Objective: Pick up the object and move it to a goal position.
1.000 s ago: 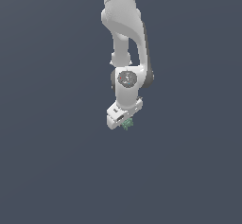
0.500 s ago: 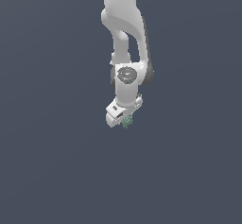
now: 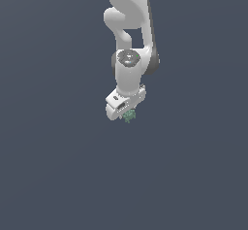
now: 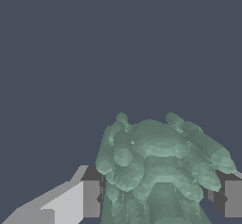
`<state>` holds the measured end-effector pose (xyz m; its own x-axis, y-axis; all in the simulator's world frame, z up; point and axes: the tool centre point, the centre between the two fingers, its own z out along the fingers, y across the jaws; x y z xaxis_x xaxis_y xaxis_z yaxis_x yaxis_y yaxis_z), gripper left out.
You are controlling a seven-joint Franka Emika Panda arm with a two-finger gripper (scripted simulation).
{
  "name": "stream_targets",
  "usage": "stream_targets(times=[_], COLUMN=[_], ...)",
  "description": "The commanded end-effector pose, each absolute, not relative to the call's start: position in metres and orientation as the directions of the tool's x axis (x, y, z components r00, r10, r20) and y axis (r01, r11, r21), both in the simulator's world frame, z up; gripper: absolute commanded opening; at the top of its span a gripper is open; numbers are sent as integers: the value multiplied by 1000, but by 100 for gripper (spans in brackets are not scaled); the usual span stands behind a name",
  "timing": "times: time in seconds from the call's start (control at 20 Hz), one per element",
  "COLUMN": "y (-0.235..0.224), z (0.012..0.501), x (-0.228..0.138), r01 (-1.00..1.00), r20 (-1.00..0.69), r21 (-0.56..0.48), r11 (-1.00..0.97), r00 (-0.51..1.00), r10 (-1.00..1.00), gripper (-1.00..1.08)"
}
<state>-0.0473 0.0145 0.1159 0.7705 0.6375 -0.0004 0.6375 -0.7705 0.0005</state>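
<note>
The object [image 3: 128, 116] is a tiny mottled green lump with a bumpy outline, peeking out below the white gripper [image 3: 127, 113] in the exterior view. In the wrist view the object [image 4: 160, 166] fills the space between the two grey fingers [image 4: 90, 198], which press against its sides. The gripper [image 4: 160, 199] is shut on it. The white arm reaches down from the top of the exterior view. Most of the lump is hidden by the hand in the exterior view.
A plain dark grey-blue surface [image 3: 58, 166] lies all around the arm in both views. No other objects, containers or edges show.
The arm and gripper have risen slightly in the exterior view, carrying the green object up with them. The grip stays the same.
</note>
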Motion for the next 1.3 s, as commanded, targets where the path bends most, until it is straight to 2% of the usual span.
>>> stream_targets(times=[0.0,0.8,1.25], y=[12,-4,-10], z=[138,296,355], x=[-54,-97,-111], r01=[637,638,638], r20=[0,1,1], r21=[1,-1,-1], r11=[-770,-770,-770], r00=[770,770,770], r10=[637,638,638], gripper=[-100,-100,-100])
